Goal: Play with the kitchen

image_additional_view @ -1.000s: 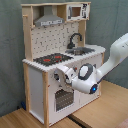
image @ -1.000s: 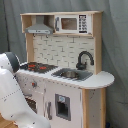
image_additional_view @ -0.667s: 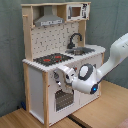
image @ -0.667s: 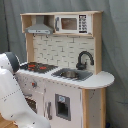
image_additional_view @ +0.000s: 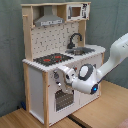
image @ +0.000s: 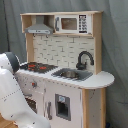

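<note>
Arm: white, reaching in from the second exterior view's right, bent down toward the lower cabinet front; fills the lower left corner in the first exterior view.
Gripper: pressed up against the cabinet front near the knobs, above the oven door; spread or pinched together, cannot tell.
Kitchen: tall, white with light-wood edges, standing on a wooden floor before a grey backdrop.
Counter: black-red stovetop beside the sink, black faucet behind.
Top: grey hood over the stovetop, microwave on the shelf alongside.
Back wall: white brick-pattern tiles.
</note>
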{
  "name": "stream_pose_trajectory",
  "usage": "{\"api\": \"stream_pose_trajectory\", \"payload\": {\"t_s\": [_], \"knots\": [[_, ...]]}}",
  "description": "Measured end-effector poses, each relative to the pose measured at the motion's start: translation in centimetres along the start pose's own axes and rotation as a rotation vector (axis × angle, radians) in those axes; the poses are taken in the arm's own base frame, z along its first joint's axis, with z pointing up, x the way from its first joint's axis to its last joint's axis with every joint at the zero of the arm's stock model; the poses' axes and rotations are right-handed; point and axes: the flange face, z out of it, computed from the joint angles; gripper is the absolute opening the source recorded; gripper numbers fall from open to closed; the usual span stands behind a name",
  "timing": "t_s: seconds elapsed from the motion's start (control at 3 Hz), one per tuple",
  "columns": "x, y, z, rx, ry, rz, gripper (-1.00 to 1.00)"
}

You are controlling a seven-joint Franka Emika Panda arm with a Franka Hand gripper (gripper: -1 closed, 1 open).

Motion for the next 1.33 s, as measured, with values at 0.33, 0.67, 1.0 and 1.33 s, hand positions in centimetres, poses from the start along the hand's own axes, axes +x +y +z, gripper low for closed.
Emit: {"api": "stream_pose_trajectory", "payload": {"t_s": [0.33,0.67,1.0,1.33], "knots": [[3.3,1.39,-2.76,0.038,0.053,-0.009,1.0],[3.69,1.7,-3.08,0.026,0.06,-0.113,1.0],[3.99,1.93,-3.37,0.014,0.065,-0.213,1.0],[4.29,2.16,-3.69,-0.002,0.067,-0.32,1.0]]}}
